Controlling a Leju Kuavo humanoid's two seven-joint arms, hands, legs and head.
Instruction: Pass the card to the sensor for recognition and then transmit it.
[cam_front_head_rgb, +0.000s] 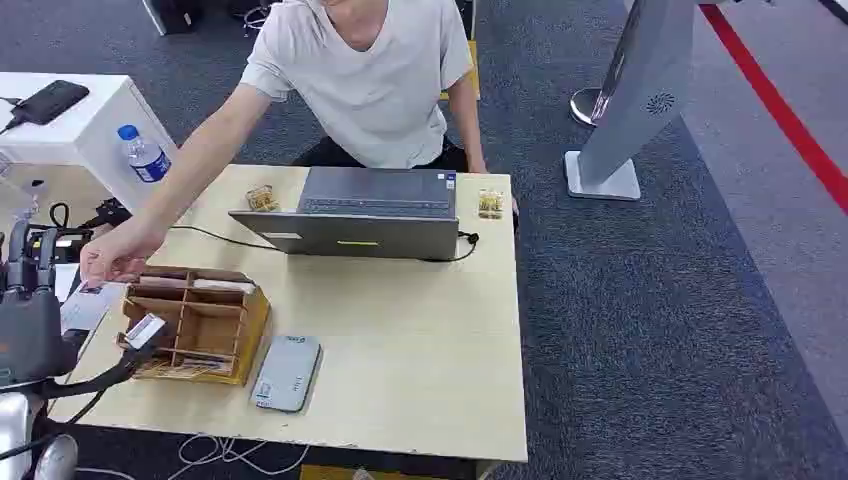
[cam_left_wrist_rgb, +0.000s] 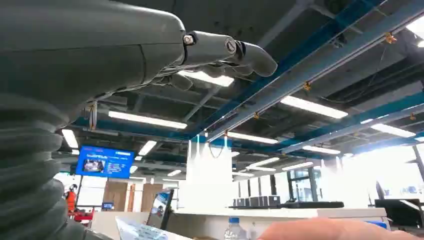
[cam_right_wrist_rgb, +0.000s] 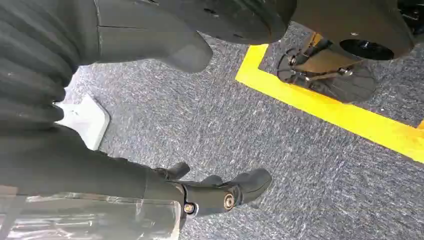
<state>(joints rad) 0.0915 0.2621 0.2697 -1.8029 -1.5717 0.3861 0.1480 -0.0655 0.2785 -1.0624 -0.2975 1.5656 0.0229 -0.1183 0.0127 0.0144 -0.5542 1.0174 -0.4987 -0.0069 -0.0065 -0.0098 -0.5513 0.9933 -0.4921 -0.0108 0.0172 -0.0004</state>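
My left hand (cam_front_head_rgb: 30, 300) is raised at the table's left edge, its dark fingers (cam_left_wrist_rgb: 227, 50) stretched out under the ceiling in the left wrist view. A pale card (cam_front_head_rgb: 88, 302) lies right beside it, also seen as a card edge (cam_left_wrist_rgb: 137, 231). A person's hand (cam_front_head_rgb: 115, 255) reaches down onto that card; the same person's hand (cam_left_wrist_rgb: 330, 229) shows close to my fingers. My hand is not gripping the card. The grey sensor (cam_front_head_rgb: 287, 373) lies flat near the front edge. My right hand (cam_right_wrist_rgb: 220, 195) hangs over the carpet, holding nothing.
A wooden organiser box (cam_front_head_rgb: 200, 325) with another card (cam_front_head_rgb: 145, 330) in it stands left of the sensor. A laptop (cam_front_head_rgb: 370, 215) and its cable sit at the back, with the person behind it. A water bottle (cam_front_head_rgb: 145, 155) stands beside a white side table.
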